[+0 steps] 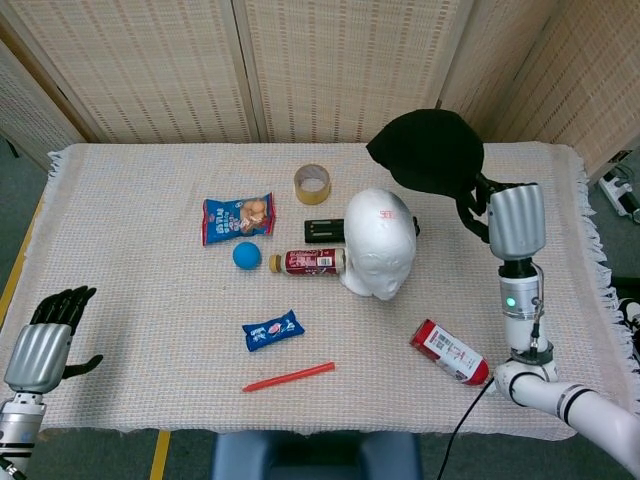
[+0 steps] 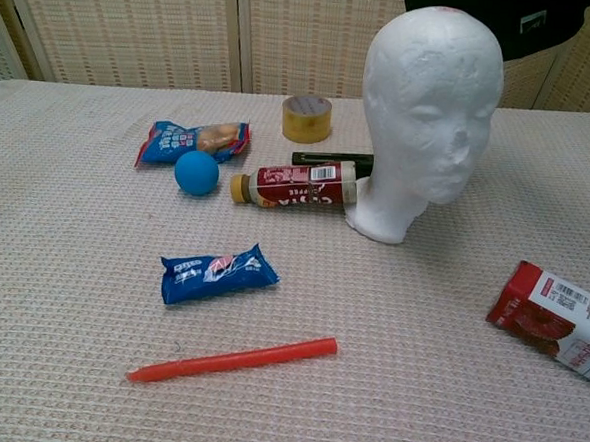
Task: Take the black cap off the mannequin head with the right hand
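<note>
The white mannequin head [image 1: 378, 243] stands bare in the middle of the table, facing the front right; the chest view shows the mannequin head [image 2: 429, 109] upright with nothing on its crown. The black cap [image 1: 430, 148] hangs lifted above and behind it, held by my right hand [image 1: 500, 215] at its right side. In the chest view only the cap's lower edge [image 2: 508, 16] shows at the top. My left hand [image 1: 45, 335] hovers at the table's front left corner, fingers spread, holding nothing.
On the woven cloth lie a tape roll [image 1: 313, 183], a snack bag [image 1: 237, 218], a blue ball [image 1: 247, 255], a brown bottle [image 1: 308, 262], a black bar [image 1: 325, 231], a blue packet [image 1: 271, 330], a red stick [image 1: 288, 377] and a red-and-white carton [image 1: 450, 351].
</note>
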You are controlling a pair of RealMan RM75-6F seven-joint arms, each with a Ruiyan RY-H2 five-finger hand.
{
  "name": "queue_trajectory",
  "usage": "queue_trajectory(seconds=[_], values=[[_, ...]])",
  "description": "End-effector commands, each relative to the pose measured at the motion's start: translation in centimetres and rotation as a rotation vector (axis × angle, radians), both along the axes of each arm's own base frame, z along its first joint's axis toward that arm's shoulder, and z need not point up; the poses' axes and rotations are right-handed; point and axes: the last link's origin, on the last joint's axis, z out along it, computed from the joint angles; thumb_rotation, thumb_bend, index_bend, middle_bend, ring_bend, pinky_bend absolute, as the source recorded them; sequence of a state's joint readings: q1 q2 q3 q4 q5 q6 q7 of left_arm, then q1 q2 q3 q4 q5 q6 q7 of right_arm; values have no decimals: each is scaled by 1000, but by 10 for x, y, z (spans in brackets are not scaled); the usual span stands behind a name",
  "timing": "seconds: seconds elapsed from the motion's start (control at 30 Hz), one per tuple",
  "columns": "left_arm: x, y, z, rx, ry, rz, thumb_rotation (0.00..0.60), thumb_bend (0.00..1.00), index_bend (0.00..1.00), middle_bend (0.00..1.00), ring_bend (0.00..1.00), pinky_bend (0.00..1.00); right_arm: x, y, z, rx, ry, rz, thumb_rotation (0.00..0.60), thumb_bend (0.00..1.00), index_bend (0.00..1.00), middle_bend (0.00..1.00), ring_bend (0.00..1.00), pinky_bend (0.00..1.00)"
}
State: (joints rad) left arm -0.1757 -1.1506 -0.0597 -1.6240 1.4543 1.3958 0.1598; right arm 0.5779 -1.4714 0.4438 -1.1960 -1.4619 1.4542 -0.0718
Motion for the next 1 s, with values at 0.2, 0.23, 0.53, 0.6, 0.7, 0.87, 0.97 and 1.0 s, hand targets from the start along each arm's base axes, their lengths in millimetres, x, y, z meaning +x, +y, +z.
queue_trajectory(seconds=[0.2,0.23,0.53,0.6,0.7,0.87,0.97,1.0], values=[[4,1,-3,-11,-2,-11,600,77,119,126,112,155,-66,39,22,144,136,-125,600,616,914,786,939,1000],[5,1,-4,-12,-2,-13,600,76,119,126,112,155,-71,44,22,170,152,-136,600,615,913,786,939,1000],[8,0,-6,-16,-5,-14,600,77,118,125,111,155,-101,73,-8,355,186,-190,600,617,913,786,939,1000],[8,-2,-6,-19,-4,-13,600,77,117,125,110,156,-107,73,-20,383,217,-203,600,616,908,786,939,1000],[8,-2,-6,-19,-3,-9,600,77,118,124,109,155,-112,71,-39,418,246,-215,600,617,888,773,935,1000],[7,-2,-5,-19,-3,-7,600,77,118,122,108,155,-119,67,-66,467,297,-275,600,436,614,623,737,982],[6,-3,-5,-22,-2,-1,600,77,117,122,107,155,-119,68,-75,522,308,-339,600,195,220,378,408,683],[5,-3,-5,-22,-3,1,600,77,117,122,106,155,-118,70,-76,544,299,-361,600,138,131,309,319,576]])
